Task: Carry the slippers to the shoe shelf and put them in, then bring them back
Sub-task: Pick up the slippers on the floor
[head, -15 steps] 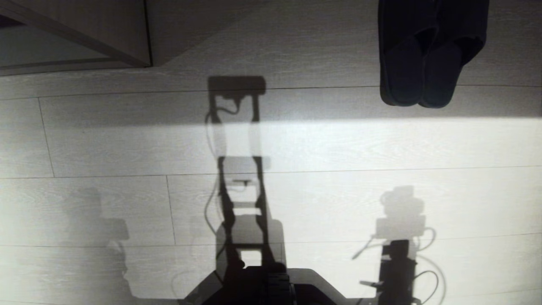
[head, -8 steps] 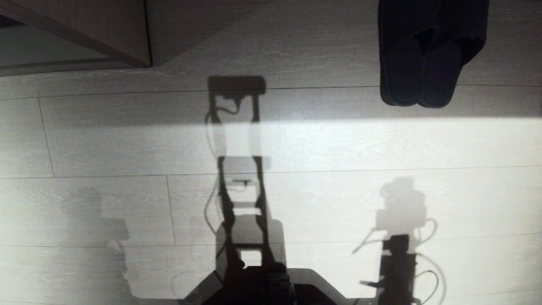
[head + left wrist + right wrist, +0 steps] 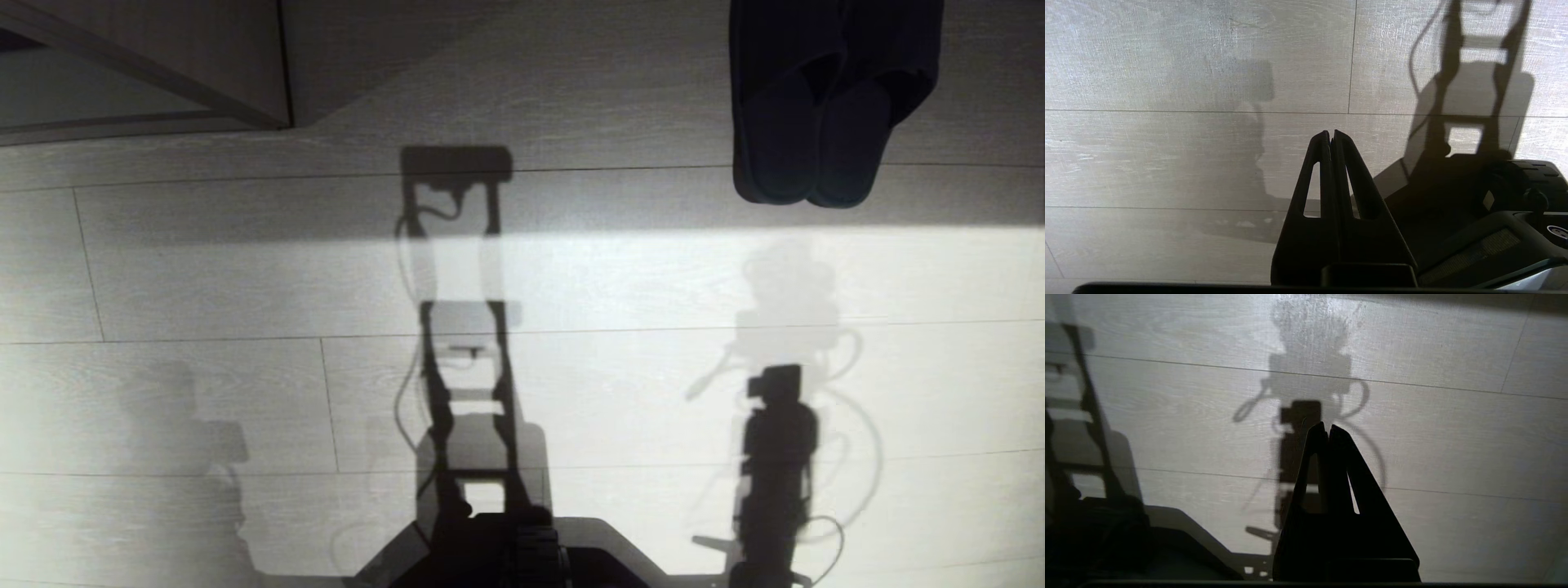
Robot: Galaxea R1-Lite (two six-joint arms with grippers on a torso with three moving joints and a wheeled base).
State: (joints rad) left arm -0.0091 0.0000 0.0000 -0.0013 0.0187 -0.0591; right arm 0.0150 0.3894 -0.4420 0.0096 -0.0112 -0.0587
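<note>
So from up top, looking down: two slippers (image 3: 812, 122) sit side by side on the floor (image 3: 245, 269) at the far right, touching each other, heels toward the robot. They're in the shaded strip and look almost black. Far left there's one corner of a pale wood-grain unit (image 3: 245, 57) poking in, with a darker panel beside it. I can't tell which piece of furniture it is. Between the slippers and the robot it's just wood-look planks, half in shade and half in a bright band of light. Lots of shadows on it: a tall ladder-like one down the middle, a faint blob on the left, and a darker arm-shaped one on the right with cable loops. The robot's dark base (image 3: 506, 555) pokes in at the near edge. Neither gripper itself shows here, only shadows.

Left wrist camera: the left gripper (image 3: 1331, 134) hangs over bare floor, its two fingers pressed together, nothing in them. The base sits just beside it, with the ladder shadow on the planks.

Right wrist camera: the right gripper (image 3: 1327, 428) is also over bare floor, two fingers together and empty, its own shadow right beyond the tips. No slippers in either wrist shot.
</note>
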